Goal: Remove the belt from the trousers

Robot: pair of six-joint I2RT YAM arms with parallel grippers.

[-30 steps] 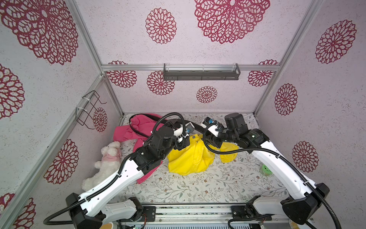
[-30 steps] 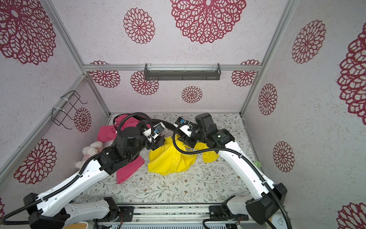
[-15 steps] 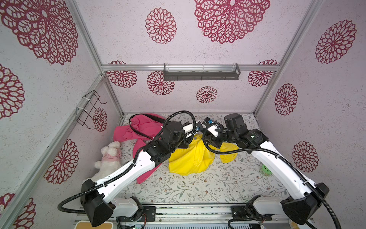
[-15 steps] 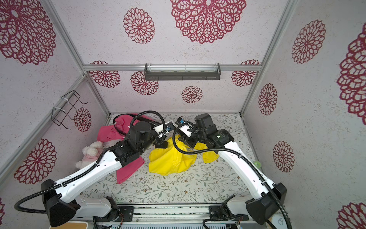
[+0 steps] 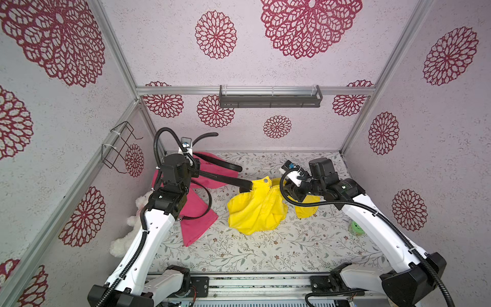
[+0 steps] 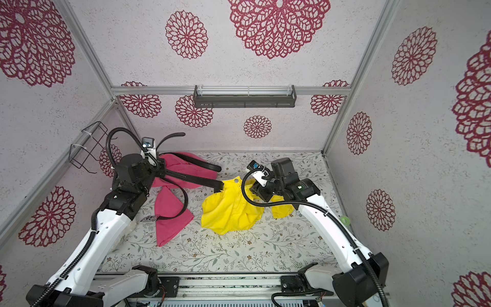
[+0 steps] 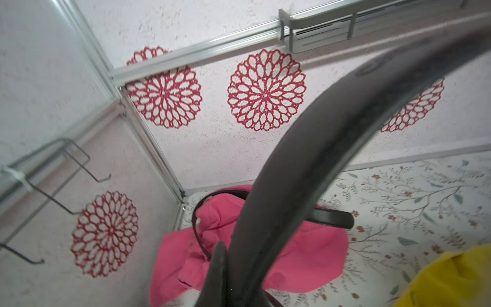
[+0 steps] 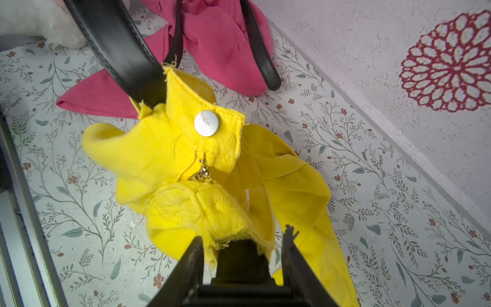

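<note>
The yellow trousers (image 5: 255, 210) lie crumpled mid-table, their silver button (image 8: 206, 123) facing up. A black belt (image 5: 225, 180) runs taut from the waistband (image 8: 170, 87) leftwards to my left gripper (image 5: 197, 172), which is shut on it. The belt's free end (image 7: 332, 127) curves up past the fingers into the air. My right gripper (image 8: 243, 236) is at the other side of the waistband, closed on a bunch of yellow fabric with something black inside it. In both top views that gripper (image 6: 261, 192) sits well above the table.
A pink garment (image 5: 196, 212) lies left of the trousers with a second black belt (image 5: 228, 165) across it and a thin strap with a buckle (image 6: 150, 218). A white plush toy (image 5: 125, 239) sits at the left wall, a green roll (image 5: 356, 228) at the right. A wire rack (image 5: 119, 148) and a grey shelf (image 5: 269, 97) hang on the walls.
My left gripper was open beside the trousers' waistband; it has shut on the belt and pulled back to the left, drawing the belt out taut. The right arm has moved slightly to the right and down.
</note>
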